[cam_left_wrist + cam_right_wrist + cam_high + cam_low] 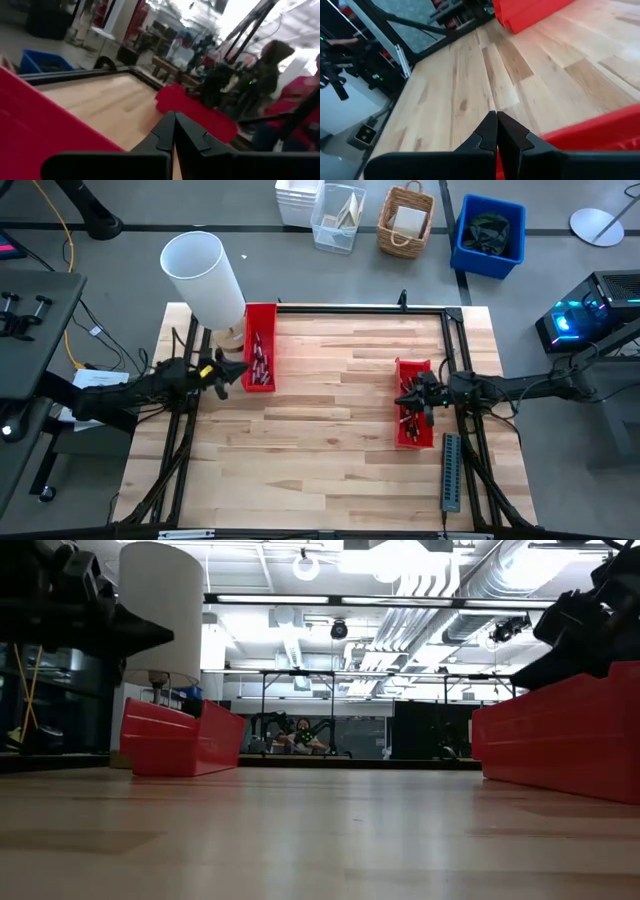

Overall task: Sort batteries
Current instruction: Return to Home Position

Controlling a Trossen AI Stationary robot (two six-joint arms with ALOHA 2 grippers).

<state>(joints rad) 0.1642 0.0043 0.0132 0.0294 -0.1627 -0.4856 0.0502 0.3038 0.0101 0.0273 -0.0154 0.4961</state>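
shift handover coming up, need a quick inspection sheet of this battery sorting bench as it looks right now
surface: wooden table, bare boards between the trays, no loose batteries seen
job's things: batteries lie in the left red tray and in the right red tray
clutter: grey ridged strip by the table's right edge, past the right tray's end; white cylinder at the left tray's far end
grippers: left pincer shut, empty, beside the left tray; right pincer shut, empty, over the right tray
cables: yellow cable on the floor left of the table
surroundings: blue bin, wicker basket, clear container on the floor beyond the table
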